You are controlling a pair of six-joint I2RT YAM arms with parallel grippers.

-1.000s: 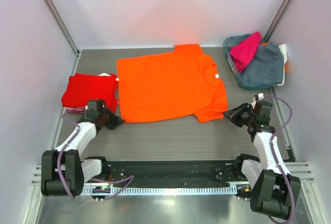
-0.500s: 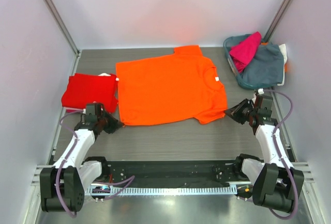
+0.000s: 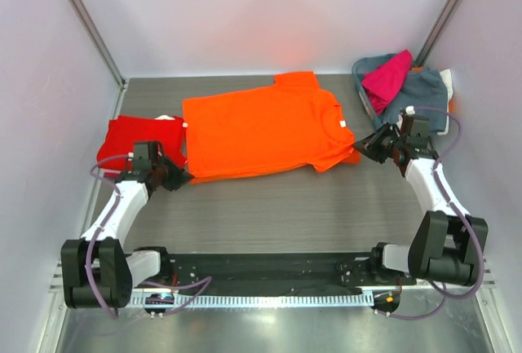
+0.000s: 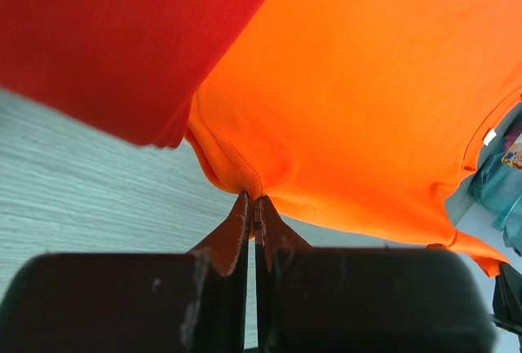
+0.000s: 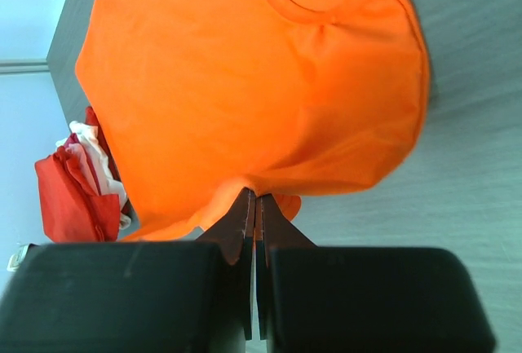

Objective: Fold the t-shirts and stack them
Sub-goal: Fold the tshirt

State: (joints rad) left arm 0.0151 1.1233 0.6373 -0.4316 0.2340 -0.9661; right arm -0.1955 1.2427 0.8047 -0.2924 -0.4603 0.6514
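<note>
The grey table carries the orange t-shirt, spread at its middle with the near edge raised; the red t-shirt lies folded just left of it, touching; the magenta t-shirt tops a heap of grey-blue cloth at far right; the left gripper is clamped on the orange shirt's near left corner, the right gripper on its near right corner.

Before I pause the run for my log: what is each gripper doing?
Left gripper: shut on the orange t-shirt, at a hem corner.
Right gripper: shut on the orange t-shirt, by its sleeve.
</note>
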